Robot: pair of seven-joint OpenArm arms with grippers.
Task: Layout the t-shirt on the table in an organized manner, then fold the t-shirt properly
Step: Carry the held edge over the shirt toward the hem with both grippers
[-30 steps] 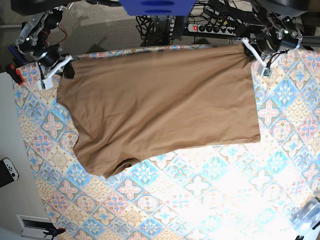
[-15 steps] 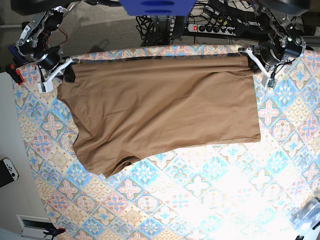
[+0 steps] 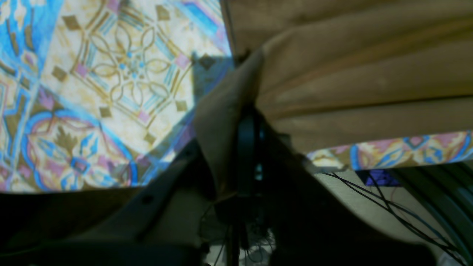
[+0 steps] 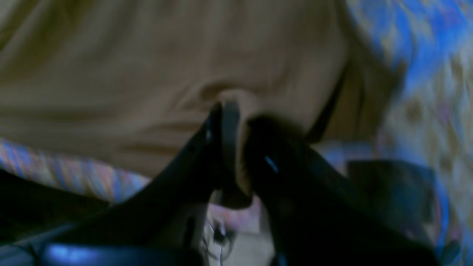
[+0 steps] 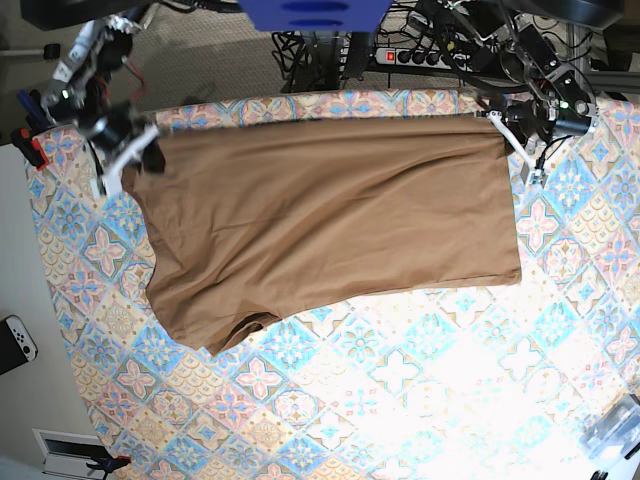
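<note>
Patterned surface [image 5: 420, 380], cables behind. T-shirt [image 5: 320, 225] lies spread but skewed along the far edge; left fingers [image 5: 503, 122] and right fingers [image 5: 140, 152] each pinch a far corner. Layout nearly done; folding not begun.

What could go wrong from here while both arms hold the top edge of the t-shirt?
1. The left gripper and right gripper each pinch only a small fold of the t-shirt, so a corner might slip out under tension.
2. The held edge lies close to the far edge of the table; pulling further could drag fabric off it.
3. The lower left sleeve area is bunched and may stay creased.
</note>
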